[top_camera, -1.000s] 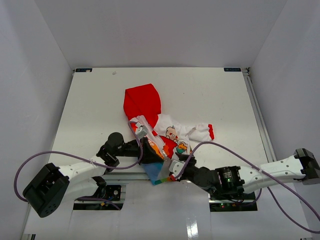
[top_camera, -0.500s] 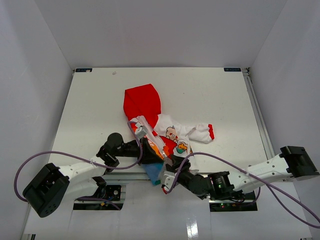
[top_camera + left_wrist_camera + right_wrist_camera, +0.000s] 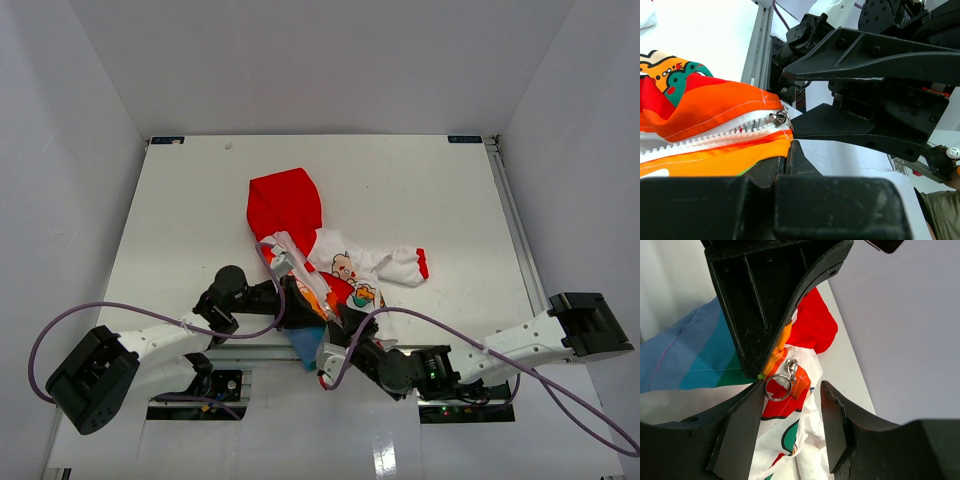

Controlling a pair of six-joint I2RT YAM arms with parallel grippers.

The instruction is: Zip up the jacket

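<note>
Jacket: lies crumpled on white surface, near front edge, red hood toward far side.
Left end effector: clenched on orange hem beside zipper end.
Right end effector: released, fingers either side of pull ring, not gripping it.

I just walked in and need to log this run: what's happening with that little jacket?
Two arms are working on zipping the jacket. The left pincer is shut on its orange fabric beside the zipper's end. The right pincer is open around the ring pull, not yet gripping it.
</note>
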